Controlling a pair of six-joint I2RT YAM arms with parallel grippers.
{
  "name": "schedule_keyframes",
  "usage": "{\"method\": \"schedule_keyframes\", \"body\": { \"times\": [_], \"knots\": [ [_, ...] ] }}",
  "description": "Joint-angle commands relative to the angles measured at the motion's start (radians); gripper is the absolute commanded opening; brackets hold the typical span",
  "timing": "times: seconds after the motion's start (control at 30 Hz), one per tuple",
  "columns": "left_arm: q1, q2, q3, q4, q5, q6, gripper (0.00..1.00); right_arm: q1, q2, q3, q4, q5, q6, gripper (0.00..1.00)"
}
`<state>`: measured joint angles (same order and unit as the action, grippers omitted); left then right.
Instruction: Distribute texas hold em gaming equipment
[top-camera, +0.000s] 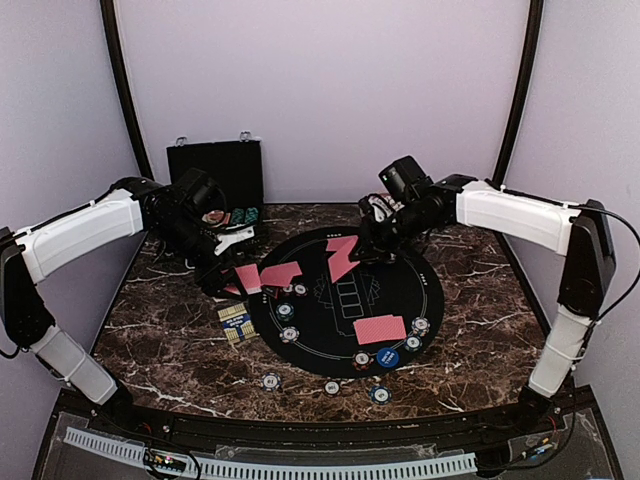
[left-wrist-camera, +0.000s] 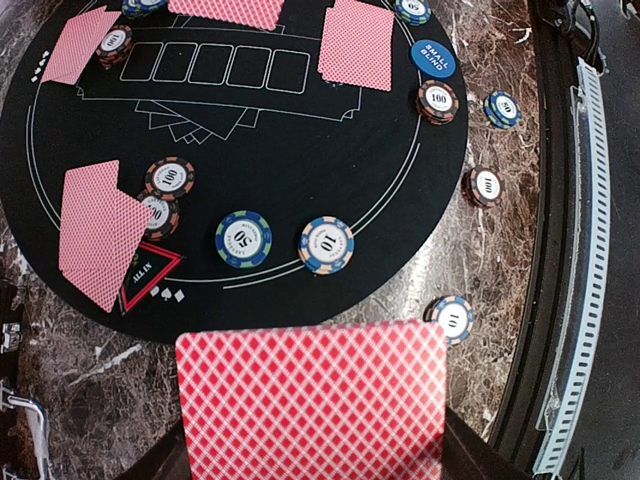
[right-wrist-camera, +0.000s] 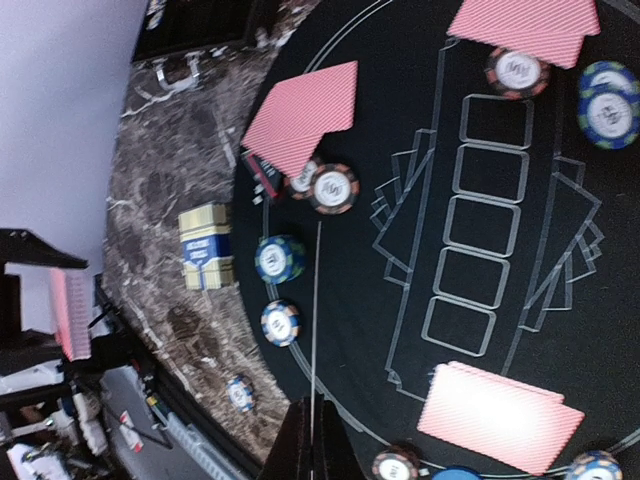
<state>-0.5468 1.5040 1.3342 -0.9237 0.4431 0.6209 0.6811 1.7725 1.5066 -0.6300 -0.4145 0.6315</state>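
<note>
My left gripper (top-camera: 228, 280) hangs over the mat's left edge, shut on a deck of red-backed cards (left-wrist-camera: 312, 400) that fills the bottom of the left wrist view and hides the fingertips. At the mat's far side, my right gripper (right-wrist-camera: 318, 412) is shut on a single card (top-camera: 342, 258), which the right wrist view shows edge-on as a thin line. Red-backed cards lie on the black round mat (top-camera: 320, 330) at the left (top-camera: 280, 273) and at the near right (top-camera: 380, 328). Striped chips (top-camera: 287, 322) and a blue button (top-camera: 388, 357) sit along the rim.
A yellow and blue card box (top-camera: 235, 322) lies on the marble just left of the mat. Three chips (top-camera: 332, 387) rest on the marble near the front edge. The open black case (top-camera: 215, 175) stands at the back left with chips in front of it.
</note>
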Motion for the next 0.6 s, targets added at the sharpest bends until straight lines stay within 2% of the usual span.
{"method": "schedule_keyframes", "body": {
  "times": [0.0,0.17,0.27,0.57],
  "knots": [
    [0.005,-0.049,-0.008,-0.019,0.007,0.007,0.00,-0.006,0.044,0.130,-0.215,0.274,-0.124,0.00],
    [0.005,-0.050,-0.009,-0.020,0.008,0.007,0.00,-0.006,0.083,0.194,-0.321,0.513,-0.149,0.00],
    [0.005,-0.051,-0.008,-0.020,0.008,0.007,0.00,-0.005,0.106,0.225,-0.359,0.601,-0.141,0.00],
    [0.005,-0.054,-0.003,-0.024,0.007,0.007,0.00,0.012,0.197,0.282,-0.394,0.683,-0.103,0.00]
  ]
}}
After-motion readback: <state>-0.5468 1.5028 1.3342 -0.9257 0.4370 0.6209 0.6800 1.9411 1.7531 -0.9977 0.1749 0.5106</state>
